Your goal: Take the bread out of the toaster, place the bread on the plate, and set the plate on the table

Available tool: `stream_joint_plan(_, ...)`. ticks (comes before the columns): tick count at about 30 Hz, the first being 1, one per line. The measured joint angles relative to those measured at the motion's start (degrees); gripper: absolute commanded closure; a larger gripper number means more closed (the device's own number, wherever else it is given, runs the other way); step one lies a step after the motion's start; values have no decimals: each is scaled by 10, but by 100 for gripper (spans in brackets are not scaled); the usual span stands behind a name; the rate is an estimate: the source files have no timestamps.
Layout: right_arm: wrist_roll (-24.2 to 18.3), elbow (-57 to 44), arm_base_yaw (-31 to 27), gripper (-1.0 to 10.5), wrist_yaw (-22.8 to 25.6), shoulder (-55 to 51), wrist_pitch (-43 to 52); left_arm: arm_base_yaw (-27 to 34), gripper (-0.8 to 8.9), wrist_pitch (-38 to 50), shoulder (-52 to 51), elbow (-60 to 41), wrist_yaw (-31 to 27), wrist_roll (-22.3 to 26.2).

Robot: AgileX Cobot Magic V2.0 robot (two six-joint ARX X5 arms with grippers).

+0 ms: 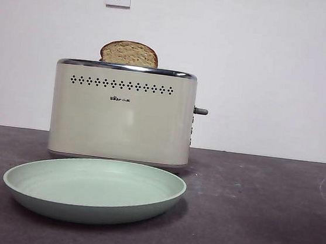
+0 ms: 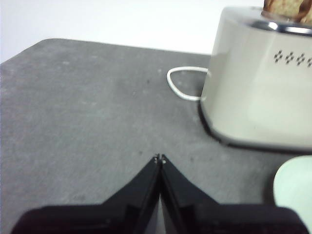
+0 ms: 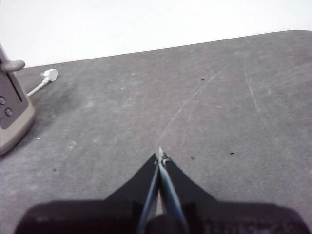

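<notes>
Standing bread point(image 1: 129, 53) in toaster point(image 1: 122, 114), logo "Bear" | plate point(image 1: 94, 189) empty | both jaws pressed together

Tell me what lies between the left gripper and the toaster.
Only bare table: in the left wrist view, nothing sits between the shut left gripper and the toaster.

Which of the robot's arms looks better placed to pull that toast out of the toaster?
Probably left. The left gripper sees the bread atop the toaster; the right gripper sees only its lever end.
</notes>
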Motion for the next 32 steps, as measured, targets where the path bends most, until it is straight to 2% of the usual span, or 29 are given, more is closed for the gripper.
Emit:
stream_joint_plan(2, 29, 0, 0, 946, -1, 0, 2, 0, 817, 11, 0, 0, 9, -18)
stream_joint_plan(5, 105, 0, 0, 951, -5, 0, 17, 0, 819, 13, 0, 0, 49, -52)
stream_joint_plan(7, 161, 1, 0, 958, -34, 0, 39, 0, 819, 9, 0, 2, 81, -84)
stream_joint_plan(9, 194, 12, 0, 958, -70, 4, 51, 0, 819, -9, 0, 12, 98, -116)
stream_joint_plan(12, 215, 62, 0, 958, -99, 30, 54, 0, 819, -26, 7, 53, 114, -143)
stream_joint_plan(16, 204, 156, 0, 958, -122, 102, 57, 0, 819, -21, 36, 134, 126, -149)
stream_joint_plan(23, 128, 377, 0, 957, -232, 302, 8, 0, 819, -30, 173, 303, 155, -93)
stream_joint_plan(29, 86, 553, 0, 939, -330, 447, -38, 0, 818, -93, 326, 481, 221, -68)
stream_joint_plan(30, 83, 578, 0, 924, -345, 466, -42, 0, 817, -108, 355, 515, 239, -62)
stream_joint_plan(32, 80, 618, 0, 811, -360, 496, -47, 0, 813, -137, 409, 576, 272, -48)
